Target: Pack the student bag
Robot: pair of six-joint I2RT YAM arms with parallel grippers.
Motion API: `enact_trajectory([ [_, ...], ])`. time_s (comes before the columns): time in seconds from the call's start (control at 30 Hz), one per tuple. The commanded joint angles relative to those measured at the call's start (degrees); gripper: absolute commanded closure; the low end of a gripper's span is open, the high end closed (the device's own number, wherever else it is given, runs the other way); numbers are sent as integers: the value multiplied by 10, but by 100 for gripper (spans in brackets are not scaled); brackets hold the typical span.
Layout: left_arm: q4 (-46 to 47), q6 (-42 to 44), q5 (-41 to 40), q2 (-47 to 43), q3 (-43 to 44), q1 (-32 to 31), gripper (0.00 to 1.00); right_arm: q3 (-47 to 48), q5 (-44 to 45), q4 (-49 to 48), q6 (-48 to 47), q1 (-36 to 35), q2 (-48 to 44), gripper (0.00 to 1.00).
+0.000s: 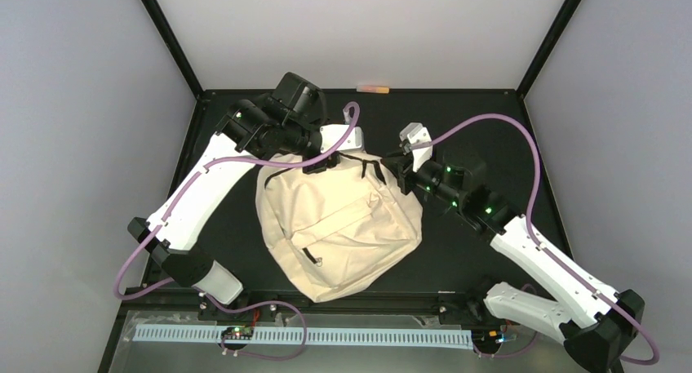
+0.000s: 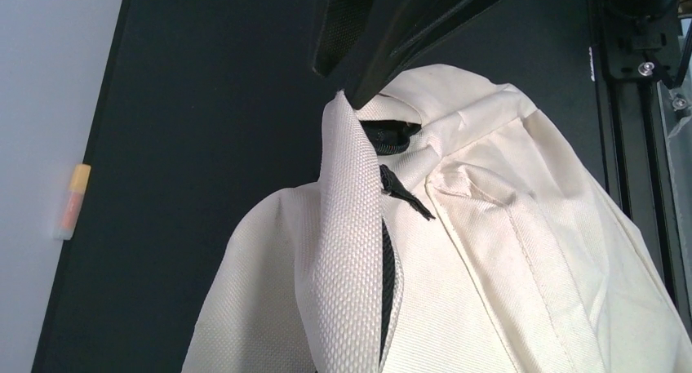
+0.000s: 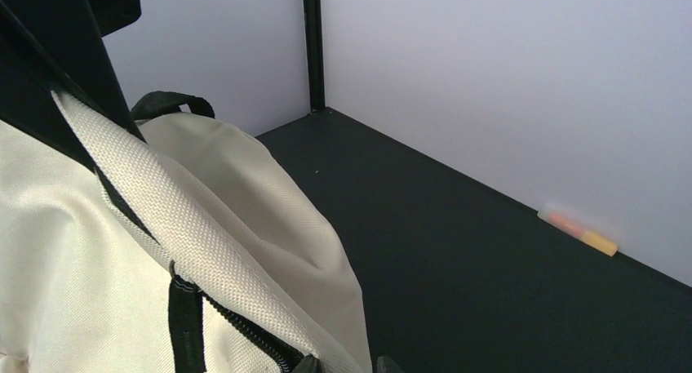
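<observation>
Early going here, by the look of it. The student bag [image 1: 334, 226] lies in the middle of the dark surface [image 1: 506, 144], front pocket up, top end towards the far wall, and nothing visible has gone into it. The left claw [image 2: 349, 86] is pressed together on a fold of the bag's cream fabric beside the top zip, pulling it up into a taut ridge. The right claw [image 1: 401, 167] sits at the top right corner, right against the fabric. In its own wrist view the same fold runs out from under the left claw's dark finger, but the right claw's tips are cut off, so I cannot tell whether it is pinching or only touching. So both arms are on the top end, which reads to me as getting hold of the bag to open it. The dark zip [image 3: 245, 332] along the edge looks mostly closed, though I can't follow its whole run. The one loose item is a small orange and yellow pen [image 1: 374, 88], well apart against the far wall. Opening, loading and zipping up all seem left to do.
</observation>
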State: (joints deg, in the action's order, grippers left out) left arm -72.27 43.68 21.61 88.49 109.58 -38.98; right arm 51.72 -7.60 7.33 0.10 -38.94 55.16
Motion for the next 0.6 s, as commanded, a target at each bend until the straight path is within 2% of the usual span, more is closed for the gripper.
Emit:
enact_trajectory([
  [0.0, -10, -28, 14, -23, 9, -2, 98, 20, 37, 37, -8, 16, 12, 80],
  [0.23, 28, -63, 27, -38, -37, -2, 99, 12, -31, 1, -3, 12, 31, 68],
  [0.37, 30, -70, 31, -37, -31, -2, 98, 21, -31, 11, -8, 5, 52, 62],
  [0.57, 28, -67, 18, -39, -30, -2, 99, -12, -7, 40, -50, 4, 27, 45],
])
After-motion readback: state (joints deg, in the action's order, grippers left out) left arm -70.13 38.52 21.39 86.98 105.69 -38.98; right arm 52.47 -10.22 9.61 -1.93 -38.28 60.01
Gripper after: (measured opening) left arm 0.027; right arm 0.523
